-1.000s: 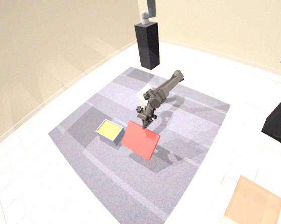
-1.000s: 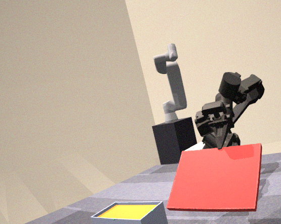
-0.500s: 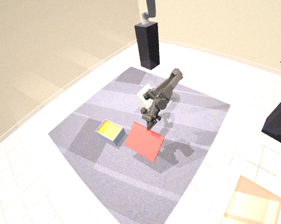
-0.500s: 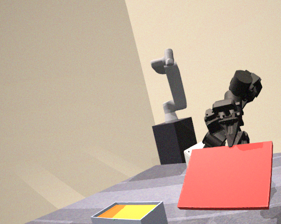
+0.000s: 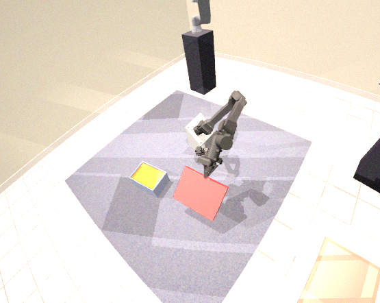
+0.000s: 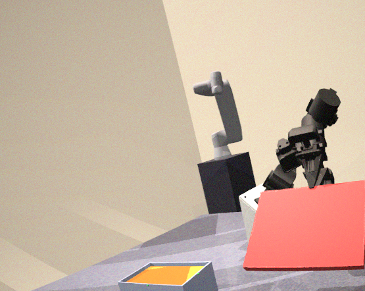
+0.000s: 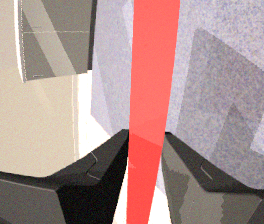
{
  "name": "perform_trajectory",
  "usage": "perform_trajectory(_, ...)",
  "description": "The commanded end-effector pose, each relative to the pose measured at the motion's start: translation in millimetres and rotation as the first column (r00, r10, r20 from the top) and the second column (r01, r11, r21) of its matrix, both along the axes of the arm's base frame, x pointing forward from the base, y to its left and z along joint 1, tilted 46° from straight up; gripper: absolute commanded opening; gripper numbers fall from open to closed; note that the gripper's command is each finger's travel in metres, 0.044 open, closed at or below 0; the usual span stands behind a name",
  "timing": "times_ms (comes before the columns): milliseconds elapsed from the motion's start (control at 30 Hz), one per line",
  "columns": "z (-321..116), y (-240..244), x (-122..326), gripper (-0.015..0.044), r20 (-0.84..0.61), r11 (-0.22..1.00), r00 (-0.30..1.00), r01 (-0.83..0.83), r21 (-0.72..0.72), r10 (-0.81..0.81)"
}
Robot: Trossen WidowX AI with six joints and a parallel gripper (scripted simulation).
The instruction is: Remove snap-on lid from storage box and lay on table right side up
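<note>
Wrist view | gripper [image 7: 144, 145] clamped narrowly on red lid's [image 7: 152, 50] edge | lid hangs off table | no readable writing

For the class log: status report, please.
Gripper shut on red lid's edge. Lid off the box, hanging tilted above the table. Nothing seen beneath it.
</note>
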State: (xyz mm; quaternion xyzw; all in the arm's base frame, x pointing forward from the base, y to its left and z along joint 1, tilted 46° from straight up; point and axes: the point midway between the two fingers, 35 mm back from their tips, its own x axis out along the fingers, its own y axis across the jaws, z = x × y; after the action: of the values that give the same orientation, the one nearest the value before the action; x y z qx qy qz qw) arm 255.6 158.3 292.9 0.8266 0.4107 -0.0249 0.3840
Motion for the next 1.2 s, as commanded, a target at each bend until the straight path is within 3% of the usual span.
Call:
perform_trajectory(0,2.6,-0.2,0.4,0.0,0.005,1.0,1.0,0.012,0.005,-0.012)
perform_trajectory(1167,-22.4,19.8,-2.5,0.0,0.005,1.0,1.0,0.012,0.007,-0.012)
